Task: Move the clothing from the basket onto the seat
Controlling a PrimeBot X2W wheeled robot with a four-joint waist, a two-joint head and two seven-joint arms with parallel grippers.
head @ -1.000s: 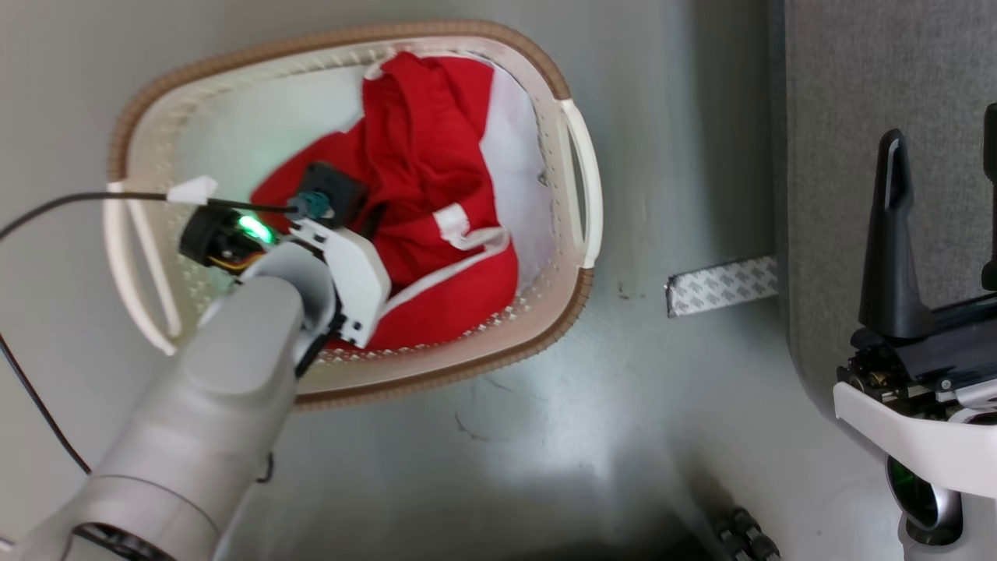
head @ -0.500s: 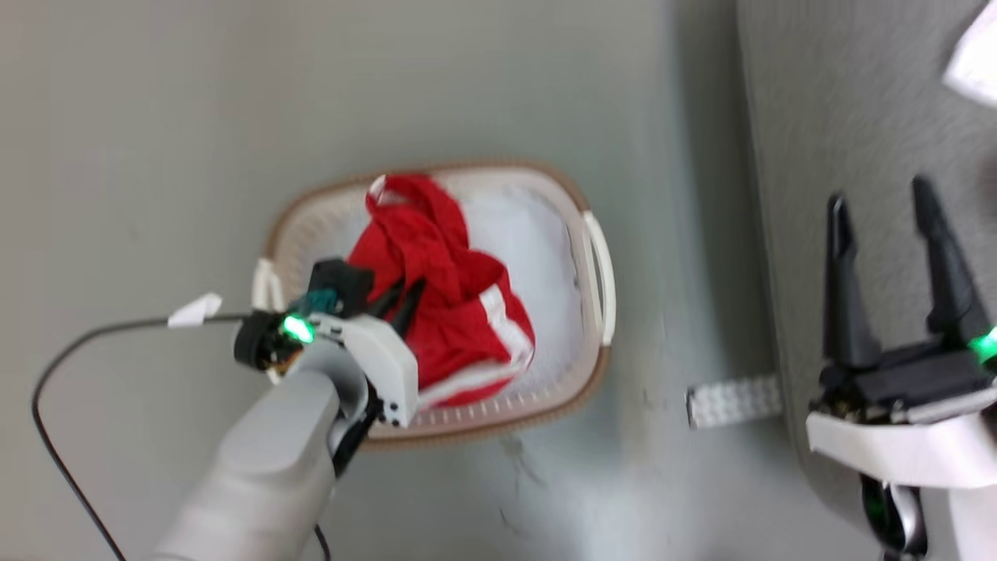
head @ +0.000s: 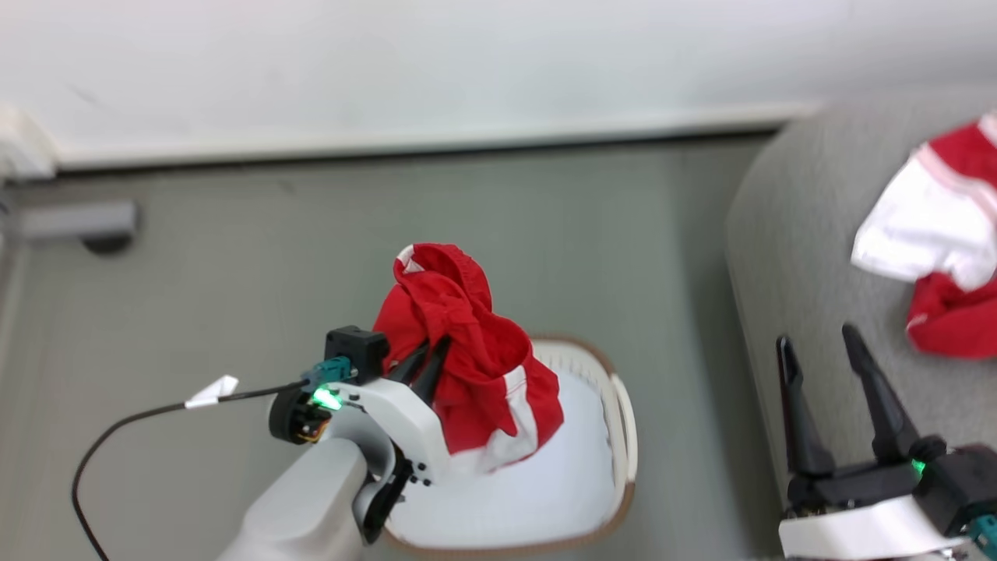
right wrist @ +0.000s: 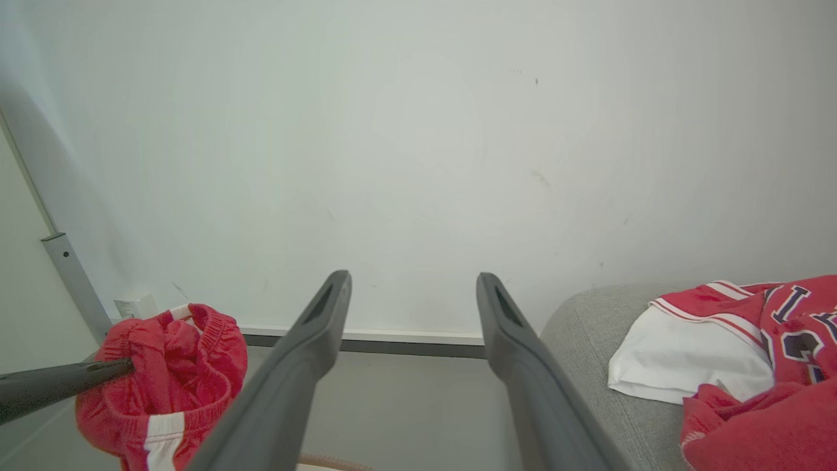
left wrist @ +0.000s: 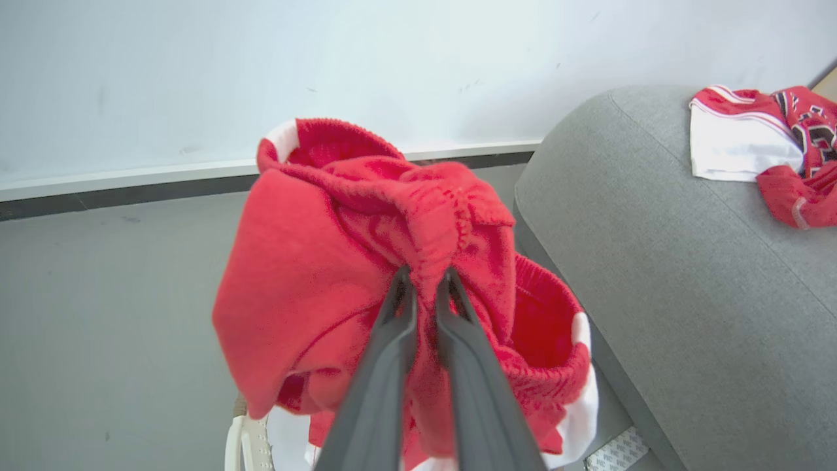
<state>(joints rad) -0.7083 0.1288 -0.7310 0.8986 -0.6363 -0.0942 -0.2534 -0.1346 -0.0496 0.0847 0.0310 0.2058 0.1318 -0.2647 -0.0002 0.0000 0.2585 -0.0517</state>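
Observation:
My left gripper (head: 430, 348) is shut on a red garment with white stripes (head: 475, 366) and holds it up above the basket (head: 621, 436), an oval white one with a brown rim. In the left wrist view the two fingers (left wrist: 425, 275) pinch a bunched fold of the red garment (left wrist: 314, 275). The basket's inside shows white below the hanging cloth. A red and white jersey (head: 935, 234) lies on the grey seat (head: 787, 234) at the right. My right gripper (head: 816, 339) stands open over the seat's edge with nothing between its fingers (right wrist: 413, 281).
A pale wall with a dark skirting line (head: 389, 152) runs behind the grey floor. A black cable with a white tag (head: 210, 391) trails left from my left wrist. A patterned tape patch (left wrist: 614, 450) lies at the seat's foot.
The camera has risen and tilted up, so the wall and the seat's top have come into view. My left gripper has lifted the red garment up out of the basket. The right gripper stays open.

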